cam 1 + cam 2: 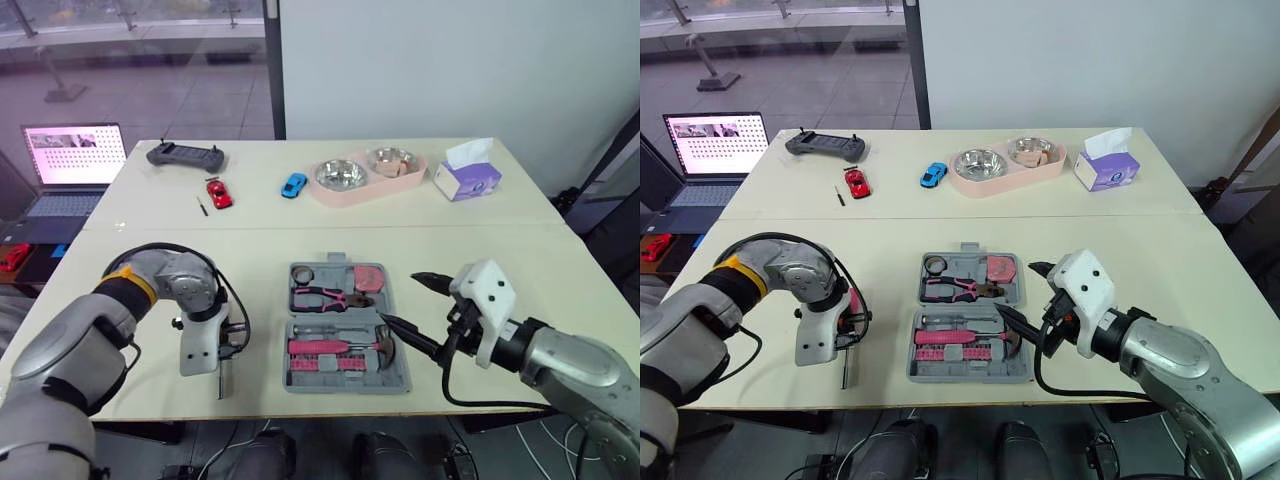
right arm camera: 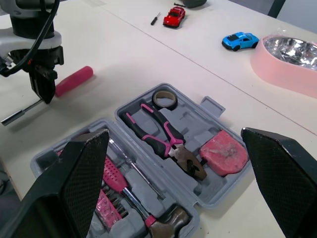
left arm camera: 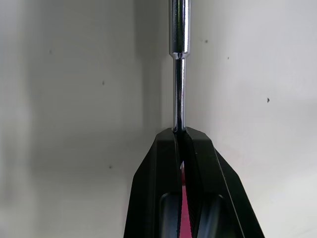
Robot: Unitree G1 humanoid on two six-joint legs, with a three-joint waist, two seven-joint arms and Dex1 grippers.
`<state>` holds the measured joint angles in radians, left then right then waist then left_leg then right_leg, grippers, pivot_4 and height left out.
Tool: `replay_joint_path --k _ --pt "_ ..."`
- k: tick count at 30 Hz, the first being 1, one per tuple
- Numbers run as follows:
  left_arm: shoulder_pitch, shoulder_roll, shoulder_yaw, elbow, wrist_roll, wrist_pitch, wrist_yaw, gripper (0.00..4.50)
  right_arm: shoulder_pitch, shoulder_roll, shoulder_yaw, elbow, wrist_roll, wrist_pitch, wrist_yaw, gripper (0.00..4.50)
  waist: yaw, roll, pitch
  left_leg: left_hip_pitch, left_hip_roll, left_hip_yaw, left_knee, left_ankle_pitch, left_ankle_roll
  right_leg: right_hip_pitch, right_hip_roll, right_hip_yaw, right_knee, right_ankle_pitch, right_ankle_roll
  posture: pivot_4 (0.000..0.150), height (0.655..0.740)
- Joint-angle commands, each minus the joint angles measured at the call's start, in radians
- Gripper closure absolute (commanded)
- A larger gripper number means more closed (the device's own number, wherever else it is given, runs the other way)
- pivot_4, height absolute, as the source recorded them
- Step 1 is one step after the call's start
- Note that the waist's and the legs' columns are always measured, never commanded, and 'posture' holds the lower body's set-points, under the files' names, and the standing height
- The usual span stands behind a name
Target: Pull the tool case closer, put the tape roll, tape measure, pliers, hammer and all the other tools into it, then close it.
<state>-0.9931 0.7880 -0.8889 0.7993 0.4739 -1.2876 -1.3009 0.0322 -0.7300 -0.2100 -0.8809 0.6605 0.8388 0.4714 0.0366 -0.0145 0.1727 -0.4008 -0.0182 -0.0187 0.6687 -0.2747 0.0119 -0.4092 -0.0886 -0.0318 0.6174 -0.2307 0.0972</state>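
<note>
Left of the open grey plastic tool case [image 1: 343, 317], the left gripper [image 3: 179, 134] pinches the pink-handled steel screwdriver [image 2: 73, 80] by its shaft, so I'd lift it level; the right gripper [image 1: 418, 305] gapes wide

Left tool [image 3: 179, 133] points down, fingers pinched together; right tool [image 1: 400, 298] reaches inward, fingers spread wide.

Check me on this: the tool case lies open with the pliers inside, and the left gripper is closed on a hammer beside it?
One slip: the left gripper is closed on the metal shaft of a pink-handled screwdriver, as the left wrist view shows. The hammer lies in the tool case, which is open with the pliers inside.
</note>
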Motion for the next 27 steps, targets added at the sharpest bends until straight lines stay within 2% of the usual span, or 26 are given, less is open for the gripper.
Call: replay_joint_path --k 1,4,8,11,14,17,20,24,27 --pt "-0.007 0.082 0.034 -0.105 -0.256 0.101 -0.108 4.49 -0.02 -0.007 0.002 -0.01 0.001 -0.021 0.006 0.0 -0.002 0.0 0.0 -0.001 0.0 0.0 0.0 0.0 0.0 -0.001 0.0 0.0 0.0 0.0 0.0 0.15 0.74" --pt "0.059 0.191 0.107 -0.267 -0.509 0.361 -0.243 4.49 -0.031 -0.003 0.016 0.0 -0.003 -0.027 0.01 0.0 -0.011 0.0 0.0 -0.002 0.0 0.0 0.0 0.0 0.0 -0.001 0.0 0.0 0.0 0.0 0.0 0.15 0.74" --pt "0.202 0.344 0.219 -0.513 -0.704 0.771 -0.313 4.49 -0.032 -0.005 0.025 0.007 -0.007 -0.036 0.017 0.0 -0.033 0.001 0.0 -0.001 0.0 -0.001 0.0 0.0 0.0 -0.001 0.0 0.0 0.001 0.0 0.0 0.15 0.74" --pt "0.358 0.493 0.33 -0.766 -0.901 1.339 -0.236 4.49 -0.039 -0.008 0.033 0.02 -0.011 -0.044 0.03 0.0 -0.044 0.001 0.001 0.0 0.0 -0.001 -0.001 0.0 0.0 -0.001 0.0 0.0 0.001 0.0 0.0 0.15 0.74" --pt "0.471 0.536 0.437 -0.953 -1.126 1.995 0.035 4.49 -0.046 -0.011 0.04 0.03 -0.015 -0.049 0.041 0.0 -0.045 0.001 0.002 0.001 0.0 -0.003 -0.001 0.0 0.0 0.001 0.0 0.0 0.002 -0.001 0.002 0.15 0.74" --pt "0.519 0.4 0.619 -0.982 -1.267 2.44 0.34 4.49 -0.041 -0.016 0.039 0.031 -0.019 -0.054 0.051 0.0 -0.036 0.002 0.002 0.003 0.0 -0.004 -0.001 0.0 0.0 0.004 0.0 0.0 0.002 -0.005 0.008 0.15 0.74" --pt "0.565 0.195 0.793 -0.979 -1.215 2.633 0.628 4.49 -0.036 -0.017 0.036 0.032 -0.019 -0.058 0.057 0.0 -0.032 0.001 0.002 0.006 -0.001 -0.005 -0.002 0.0 0.0 0.006 0.001 0.0 0.002 -0.007 0.01 0.15 0.74" --pt "0.642 -0.056 0.968 -1.07 -1.129 2.719 0.901 4.49 -0.036 -0.017 0.045 0.035 -0.023 -0.059 0.06 0.0 -0.028 -0.002 0.003 0.007 -0.002 -0.004 -0.002 0.0 0.0 0.005 0.0 0.002 0.003 -0.004 0.005 0.15 0.74" --pt "0.709 -0.139 0.962 -1.157 -1.054 2.695 1.013 4.49 -0.034 -0.016 0.041 0.034 -0.018 -0.056 0.061 0.0 -0.025 -0.002 0.003 0.007 -0.002 -0.004 -0.002 0.0 -0.001 0.005 0.0 0.002 0.004 -0.003 0.004 0.15 0.74"
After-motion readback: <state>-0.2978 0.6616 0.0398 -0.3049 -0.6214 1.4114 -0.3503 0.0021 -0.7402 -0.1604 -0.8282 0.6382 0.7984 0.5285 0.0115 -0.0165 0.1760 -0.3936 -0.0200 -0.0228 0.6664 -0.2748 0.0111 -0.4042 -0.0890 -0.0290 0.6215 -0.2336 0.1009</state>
